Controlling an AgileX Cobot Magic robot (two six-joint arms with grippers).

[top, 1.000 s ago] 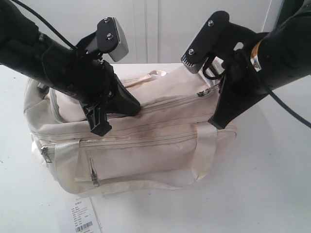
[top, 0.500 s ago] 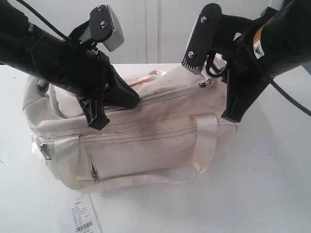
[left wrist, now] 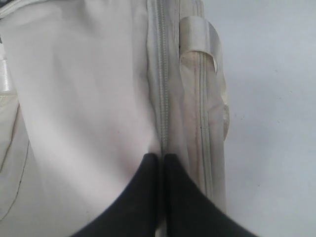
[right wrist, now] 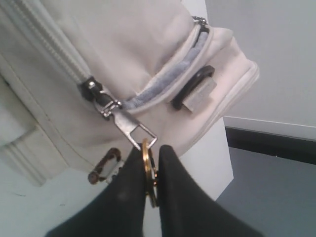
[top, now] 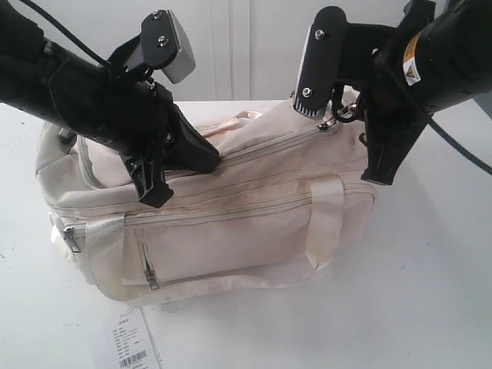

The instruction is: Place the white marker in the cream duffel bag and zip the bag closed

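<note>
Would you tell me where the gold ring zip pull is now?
The gold ring zip pull is pinched in the right gripper, at the cream duffel bag's right end in the exterior view.

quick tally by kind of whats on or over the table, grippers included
cream duffel bag: 1
grippers: 2 (left gripper, right gripper)
paper tag: 1
total: 4

Tag (top: pixel 131 350) before bag (top: pixel 231 223) on table (top: pixel 430 292)
</note>
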